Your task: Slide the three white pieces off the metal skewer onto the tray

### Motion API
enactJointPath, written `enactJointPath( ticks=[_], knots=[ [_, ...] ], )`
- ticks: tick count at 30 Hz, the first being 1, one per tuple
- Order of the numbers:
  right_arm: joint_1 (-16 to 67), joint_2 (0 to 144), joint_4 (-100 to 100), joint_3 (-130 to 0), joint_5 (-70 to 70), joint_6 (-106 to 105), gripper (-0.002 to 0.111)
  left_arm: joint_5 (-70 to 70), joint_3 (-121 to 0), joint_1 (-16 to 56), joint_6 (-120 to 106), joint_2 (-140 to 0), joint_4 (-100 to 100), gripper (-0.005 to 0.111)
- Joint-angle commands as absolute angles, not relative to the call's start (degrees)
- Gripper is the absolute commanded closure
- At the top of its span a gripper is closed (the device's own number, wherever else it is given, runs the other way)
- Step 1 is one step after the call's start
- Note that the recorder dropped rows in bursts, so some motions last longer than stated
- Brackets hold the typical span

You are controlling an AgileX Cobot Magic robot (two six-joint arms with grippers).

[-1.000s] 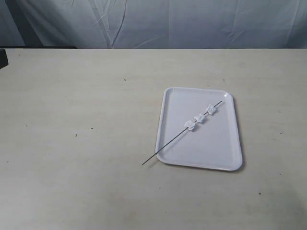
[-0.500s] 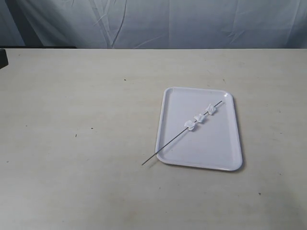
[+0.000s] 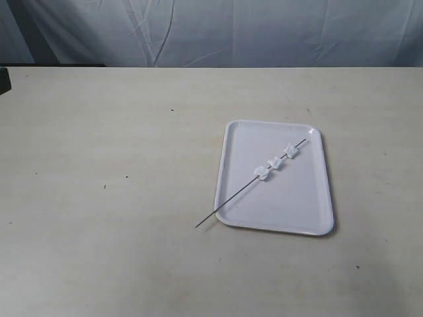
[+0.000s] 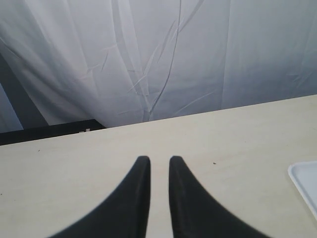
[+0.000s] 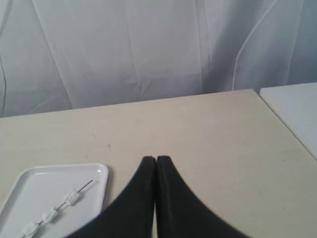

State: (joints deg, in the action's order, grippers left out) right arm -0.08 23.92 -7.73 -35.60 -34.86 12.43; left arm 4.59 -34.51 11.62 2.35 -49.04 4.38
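The white tray [image 3: 301, 205] lies right of the table's middle. Across it slants the thin metal skewer [image 3: 231, 201], one end poking past the tray's near-left rim onto the table. The three white pieces [image 3: 275, 162] are threaded in a row on the skewer's upper half, over the tray. Neither arm shows in the exterior view. In the right wrist view the tray [image 5: 44, 184], the skewer [image 5: 85, 186] and the pieces [image 5: 50, 215] lie beside my right gripper [image 5: 156, 159], whose fingers are shut and empty. My left gripper [image 4: 158, 159] is open over bare table, with a tray corner [image 4: 304, 181] off to one side.
The tabletop is beige, with a pale curtain behind it. A dark block [image 3: 3, 80] sits at the far-left edge. A white surface [image 5: 292, 106] adjoins the table in the right wrist view.
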Motion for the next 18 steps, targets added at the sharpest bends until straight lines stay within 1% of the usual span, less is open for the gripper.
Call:
enactJointPath(
  ticks=[1,4,6,10,18],
  knots=[
    [0.1,31.5,-1.5,-36.8,-25.2,12.5,0.109,4.3,-34.8,12.2,2.5,-49.1,4.5,0.092],
    [0.1,34.5,1.0,-36.8,-16.2,12.5,0.109,4.3,-34.8,12.2,2.5,-49.1,4.5,0.092],
    [0.1,35.9,3.1,-36.8,-12.8,12.7,0.109,4.3,-34.8,12.2,2.5,-49.1,4.5,0.092],
    [0.1,38.5,12.7,-36.8,-13.1,13.2,0.109,4.3,-34.8,12.2,2.5,-49.1,4.5,0.092],
    [0.1,53.1,13.3,-36.8,-16.2,9.5,0.109,4.3,-34.8,12.2,2.5,-49.1,4.5,0.092]
  ],
)
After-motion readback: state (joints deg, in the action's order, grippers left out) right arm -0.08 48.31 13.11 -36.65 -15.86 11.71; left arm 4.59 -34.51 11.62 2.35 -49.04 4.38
